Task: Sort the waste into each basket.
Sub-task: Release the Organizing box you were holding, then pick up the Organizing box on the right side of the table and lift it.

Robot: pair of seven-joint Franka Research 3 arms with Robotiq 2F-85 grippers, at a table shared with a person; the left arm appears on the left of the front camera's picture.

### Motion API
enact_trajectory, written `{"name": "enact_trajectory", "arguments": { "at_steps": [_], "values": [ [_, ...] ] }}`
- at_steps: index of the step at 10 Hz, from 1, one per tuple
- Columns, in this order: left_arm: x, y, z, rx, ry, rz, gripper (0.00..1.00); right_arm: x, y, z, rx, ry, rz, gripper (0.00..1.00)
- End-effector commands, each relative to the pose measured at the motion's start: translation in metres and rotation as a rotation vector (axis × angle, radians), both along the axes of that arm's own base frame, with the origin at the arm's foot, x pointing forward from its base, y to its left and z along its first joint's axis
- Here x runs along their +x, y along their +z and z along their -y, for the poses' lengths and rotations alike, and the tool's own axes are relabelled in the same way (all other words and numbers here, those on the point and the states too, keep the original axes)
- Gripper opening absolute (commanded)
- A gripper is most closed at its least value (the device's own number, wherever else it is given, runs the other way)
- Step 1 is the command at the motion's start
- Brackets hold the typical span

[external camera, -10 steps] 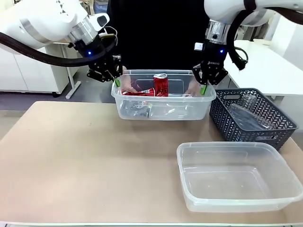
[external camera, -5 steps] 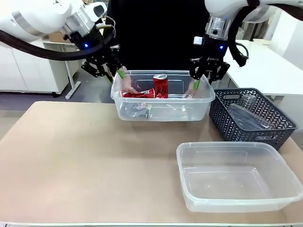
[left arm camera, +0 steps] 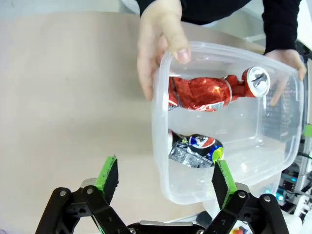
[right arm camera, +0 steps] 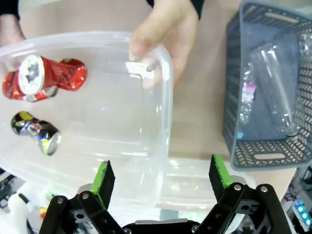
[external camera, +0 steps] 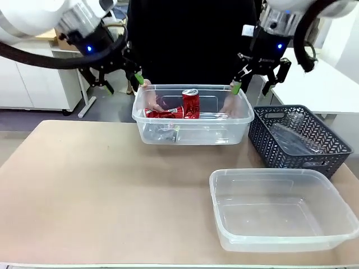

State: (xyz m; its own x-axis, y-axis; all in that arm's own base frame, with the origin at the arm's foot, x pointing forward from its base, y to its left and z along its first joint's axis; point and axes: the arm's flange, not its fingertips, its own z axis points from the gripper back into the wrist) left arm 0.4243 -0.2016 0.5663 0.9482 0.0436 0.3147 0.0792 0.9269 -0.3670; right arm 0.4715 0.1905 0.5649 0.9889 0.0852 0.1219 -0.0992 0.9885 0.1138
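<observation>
With jaws wide and empty, the left gripper (external camera: 122, 83) and right gripper (external camera: 255, 78) are hovering above the far tub (external camera: 168, 119), its cans (external camera: 190, 103) already sorted, with bottles (external camera: 291, 137) lying in the right basket (external camera: 263, 147).

Bright, even light falls from overhead, leaving only faint, soft shadows on the tabletop (external camera: 101, 185). Pale glints run along the rim of the clear tub (left arm camera: 158, 122) just beyond the left pincer (left arm camera: 165, 180) and ahead of the right pincer (right arm camera: 161, 175). Both wrist views bow straight lines outward near their edges. The pads close to each lens stay fairly sharp.
</observation>
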Motion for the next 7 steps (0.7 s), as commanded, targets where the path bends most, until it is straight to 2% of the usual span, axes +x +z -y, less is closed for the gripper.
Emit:
{"name": "enact_trajectory", "arguments": {
  "at_steps": [1,2,7],
  "values": [
    [-0.007,-0.008,0.002,0.04,-0.016,-0.026,1.0,-0.001,-0.015,0.004,0.029,0.017,-0.019,1.0],
    [0.0,0.0,0.0,0.0,0.0,0.0,1.0,0.0,0.0,0.0,0.0,0.0,0.0,0.99],
    [0.0,0.0,0.0,0.0,0.0,0.0,1.0,0.0,0.0,0.0,0.0,0.0,0.0,0.99]
  ]
}}
